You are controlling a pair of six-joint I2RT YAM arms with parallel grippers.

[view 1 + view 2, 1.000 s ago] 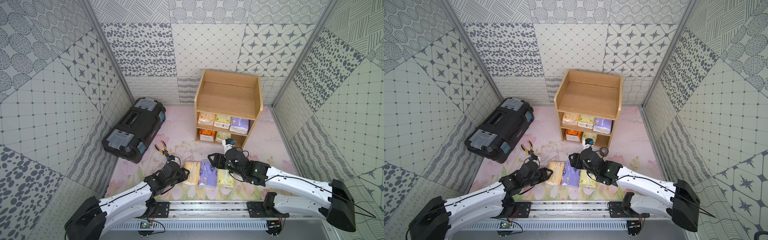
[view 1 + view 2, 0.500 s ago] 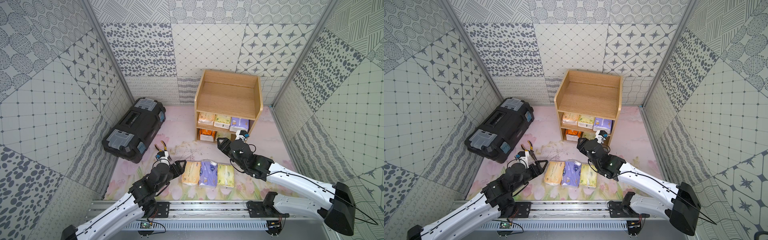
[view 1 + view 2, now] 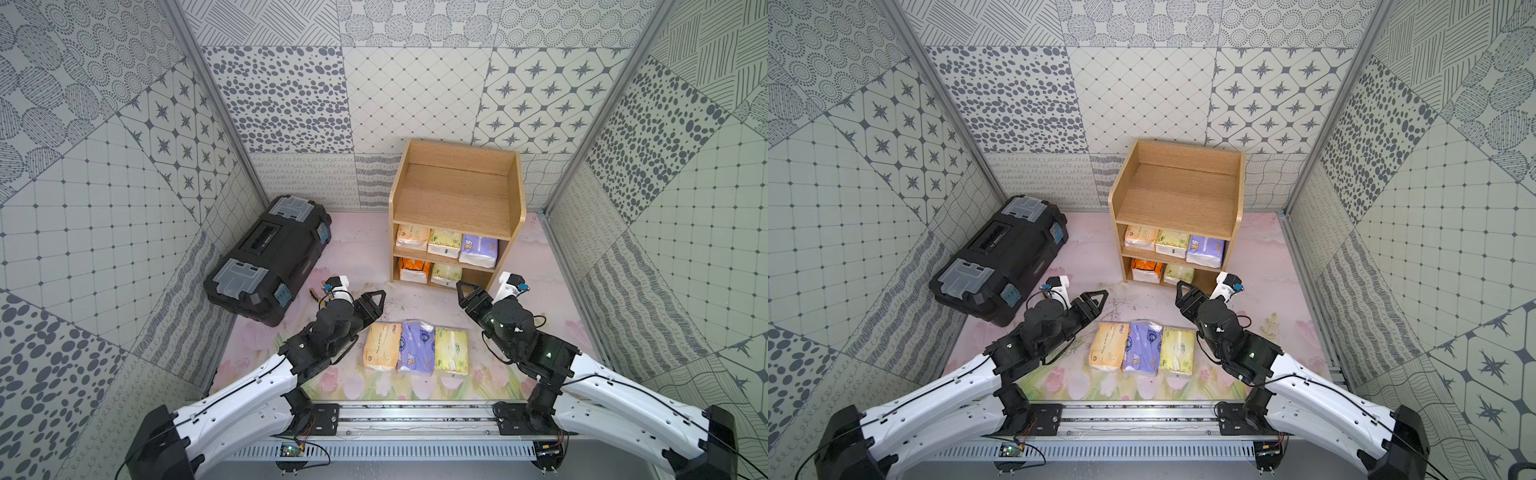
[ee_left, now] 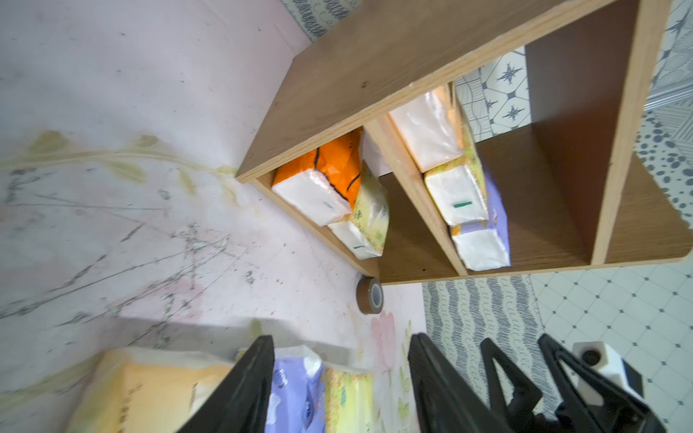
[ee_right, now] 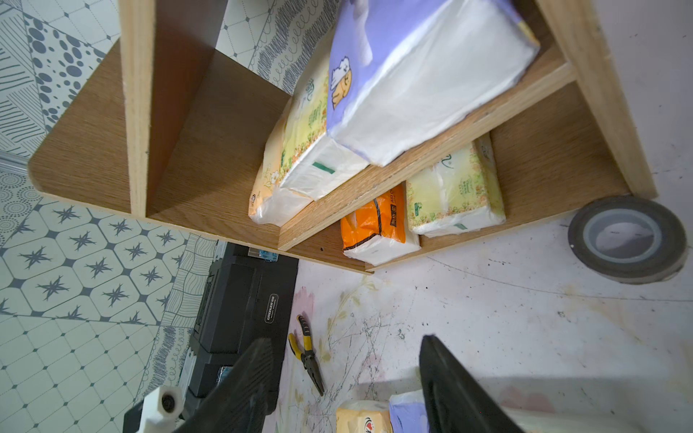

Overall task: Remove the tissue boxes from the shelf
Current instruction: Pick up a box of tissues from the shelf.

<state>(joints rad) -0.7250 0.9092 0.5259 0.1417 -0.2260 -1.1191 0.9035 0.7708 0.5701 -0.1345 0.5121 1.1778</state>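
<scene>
The light-wood shelf (image 3: 455, 195) stands at the back. Its middle tier holds cream (image 3: 411, 237), yellow-green (image 3: 444, 243) and lavender (image 3: 478, 250) tissue boxes. The bottom tier holds an orange one (image 3: 413, 269) and a yellow-green one (image 3: 446, 275). Three more packs, cream (image 3: 381, 347), lavender (image 3: 417, 347) and yellow-green (image 3: 451, 351), lie side by side on the floor in front. My left gripper (image 3: 371, 305) (image 4: 342, 337) hovers open and empty just beyond the cream floor pack. My right gripper (image 3: 467, 295) (image 5: 344, 339), also open and empty, is near the shelf's bottom right corner.
A black toolbox (image 3: 270, 257) lies left of the shelf. Yellow-handled pliers (image 5: 305, 354) rest on the floor beside it. A brown tape roll (image 5: 628, 240) lies flat at the shelf's lower right corner. Patterned walls close in on three sides, and the arms' rail (image 3: 415, 415) runs along the front.
Both grippers have left the three floor packs and moved toward the shelf. The right one swung up and rightward to the shelf's lower corner.
</scene>
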